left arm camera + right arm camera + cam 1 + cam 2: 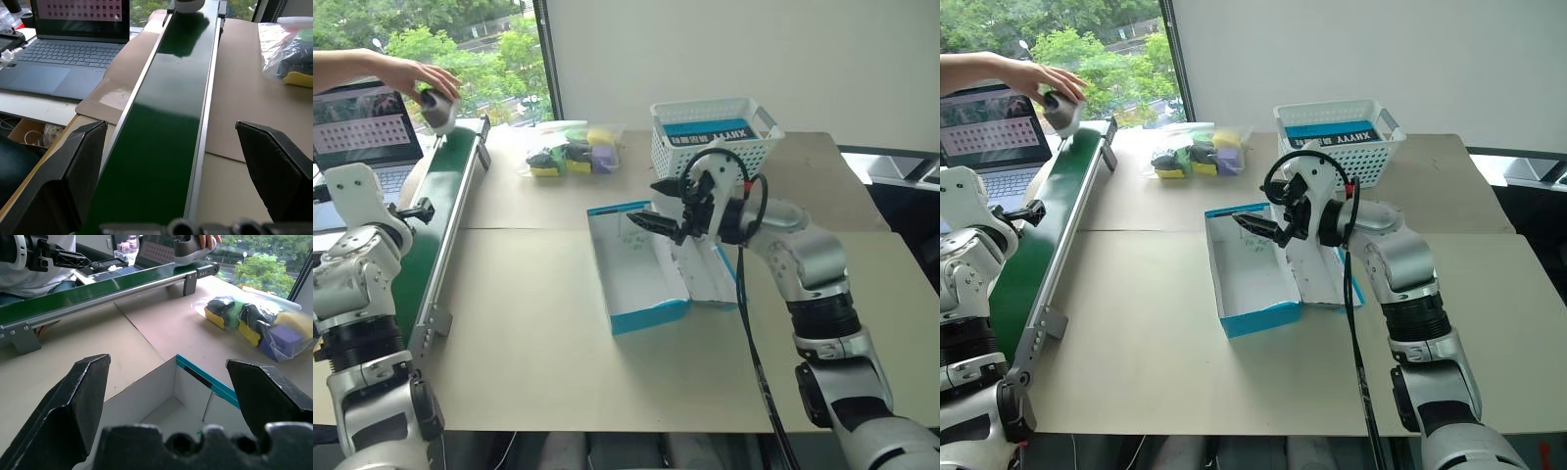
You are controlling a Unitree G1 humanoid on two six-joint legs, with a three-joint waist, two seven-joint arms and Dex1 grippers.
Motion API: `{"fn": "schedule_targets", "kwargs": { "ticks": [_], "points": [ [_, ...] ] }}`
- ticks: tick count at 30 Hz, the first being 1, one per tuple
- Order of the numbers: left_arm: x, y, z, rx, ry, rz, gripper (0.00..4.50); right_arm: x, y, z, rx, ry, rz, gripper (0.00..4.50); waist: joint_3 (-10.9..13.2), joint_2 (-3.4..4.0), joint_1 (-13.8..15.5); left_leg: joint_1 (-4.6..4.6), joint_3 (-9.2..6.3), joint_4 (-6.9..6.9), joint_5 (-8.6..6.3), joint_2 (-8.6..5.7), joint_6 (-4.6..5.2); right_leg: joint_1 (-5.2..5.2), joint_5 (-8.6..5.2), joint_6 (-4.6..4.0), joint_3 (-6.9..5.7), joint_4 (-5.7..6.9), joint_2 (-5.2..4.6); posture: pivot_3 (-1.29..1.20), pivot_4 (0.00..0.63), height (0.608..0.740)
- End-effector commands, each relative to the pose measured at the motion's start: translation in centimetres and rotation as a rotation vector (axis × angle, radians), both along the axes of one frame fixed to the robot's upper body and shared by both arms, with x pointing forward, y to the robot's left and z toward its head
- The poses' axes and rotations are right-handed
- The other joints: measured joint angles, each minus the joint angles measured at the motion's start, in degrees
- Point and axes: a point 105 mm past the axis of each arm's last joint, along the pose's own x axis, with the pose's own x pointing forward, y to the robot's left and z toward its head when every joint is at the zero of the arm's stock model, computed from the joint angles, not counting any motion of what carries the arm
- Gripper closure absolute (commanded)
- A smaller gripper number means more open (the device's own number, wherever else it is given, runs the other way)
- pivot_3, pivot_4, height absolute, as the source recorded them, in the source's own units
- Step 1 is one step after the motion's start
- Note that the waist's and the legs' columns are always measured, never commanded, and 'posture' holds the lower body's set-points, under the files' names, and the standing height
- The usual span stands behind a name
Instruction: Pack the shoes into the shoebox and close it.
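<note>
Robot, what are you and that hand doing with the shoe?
A person's hand is setting a grey shoe on the far end of the green conveyor belt. The blue shoebox lies open and empty on the table. The right gripper hovers open over it, and the left gripper waits open at the belt.

Inverted lettering in the basket [759,147] — not readable.
</note>
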Motion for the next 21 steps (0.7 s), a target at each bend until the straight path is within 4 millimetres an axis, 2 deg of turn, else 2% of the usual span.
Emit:
{"fn": "schedule_targets", "kwargs": {
  "ticks": [1,7,12,18,21],
  "points": [
    [0.2,-0.8,2.1,0.045,-0.077,-0.029,0.00,-0.5,0.0,2.0,0.011,-0.080,0.006,0.04,0.00,0.00,0.00,0.00,0.00,0.00,0.00,0.00,0.00,0.00,0.00,0.00,0.00,0.00,0.00,0.00,0.150,0.740],
    [0.3,-0.6,2.1,0.031,-0.087,-0.025,0.00,-0.6,0.0,2.0,0.023,-0.071,0.004,0.04,0.00,0.00,-0.07,0.00,0.00,0.00,0.00,0.00,0.00,0.00,0.00,0.00,0.00,0.00,0.00,0.00,0.150,0.740],
    [0.0,-0.1,1.3,0.031,-0.075,-0.007,0.00,-1.0,0.8,1.9,0.042,-0.060,0.017,0.04,0.00,0.00,-0.08,0.00,0.00,0.00,0.00,0.00,0.00,0.00,0.00,0.00,0.00,0.00,0.00,0.00,0.150,0.740],
    [-1.3,2.5,-0.1,0.040,-0.037,0.054,0.00,-1.6,1.9,1.9,0.053,-0.047,0.044,0.04,0.00,0.00,-0.19,0.01,0.00,0.00,0.00,0.00,0.00,0.00,0.00,0.00,0.00,0.01,0.00,0.00,0.150,0.740],
    [-1.6,3.1,-0.2,0.043,-0.048,0.047,0.00,-1.6,1.9,1.9,0.055,-0.044,0.047,0.04,0.00,0.00,-0.02,0.01,-0.01,0.00,0.00,0.01,0.00,-0.02,0.00,0.00,-0.01,0.02,0.01,0.00,0.150,0.740]
  ]
}}
